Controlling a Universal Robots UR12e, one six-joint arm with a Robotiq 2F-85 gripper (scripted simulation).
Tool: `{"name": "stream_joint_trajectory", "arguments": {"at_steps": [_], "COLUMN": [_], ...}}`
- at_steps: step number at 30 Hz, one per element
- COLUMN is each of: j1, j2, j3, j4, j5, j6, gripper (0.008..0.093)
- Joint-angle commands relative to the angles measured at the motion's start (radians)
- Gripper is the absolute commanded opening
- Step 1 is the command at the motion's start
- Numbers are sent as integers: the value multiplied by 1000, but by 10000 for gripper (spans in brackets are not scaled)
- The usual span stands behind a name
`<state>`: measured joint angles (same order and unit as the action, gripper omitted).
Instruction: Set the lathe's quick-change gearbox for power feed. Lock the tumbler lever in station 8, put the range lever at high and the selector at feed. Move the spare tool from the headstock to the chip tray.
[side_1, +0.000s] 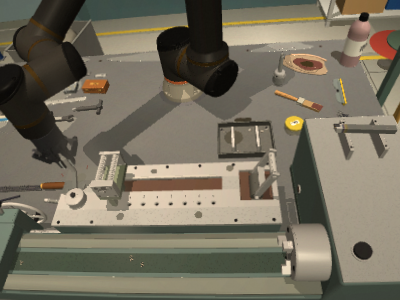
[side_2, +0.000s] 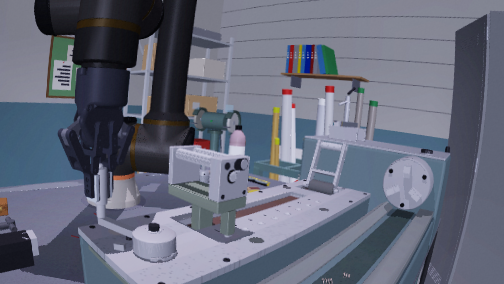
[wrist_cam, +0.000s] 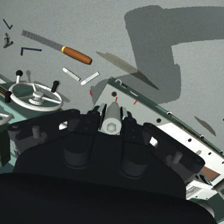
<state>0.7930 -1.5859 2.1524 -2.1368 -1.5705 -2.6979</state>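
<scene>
The range lever's (side_2: 102, 187) grey upright handle is partly hidden between my fingers at the left end of the gearbox plate (side_1: 170, 200); the wrist camera shows its hexagonal top (wrist_cam: 112, 117). The round range knob (side_1: 76, 196) sits near it on the plate's left corner. The tumbler carriage (side_1: 108, 175) stands over the left end of the brown slot, above the row of station holes. The spare tool (side_1: 361, 128), a grey bar on two legs, lies on the headstock top at the right. The chip tray (side_1: 245, 137) lies behind the plate. My gripper (side_2: 100, 180) is closed on the range lever's handle.
The plate's left edge lies just under my gripper, with a handwheel (wrist_cam: 35, 96) and a file (side_1: 35, 186) beyond it. The ladder-like bracket (side_1: 265, 175) stands at the slot's right end. The lathe bed and chuck (side_1: 310, 252) run along the front.
</scene>
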Motion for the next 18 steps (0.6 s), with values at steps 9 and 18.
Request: {"name": "stream_joint_trajectory", "arguments": {"at_steps": [9, 18], "j1": [-9, -14], "j2": [17, 33], "j3": [-18, -34], "j4": [-1, -1], "j5": [0, 0], "j6": [-9, -14], "gripper": [80, 80]}}
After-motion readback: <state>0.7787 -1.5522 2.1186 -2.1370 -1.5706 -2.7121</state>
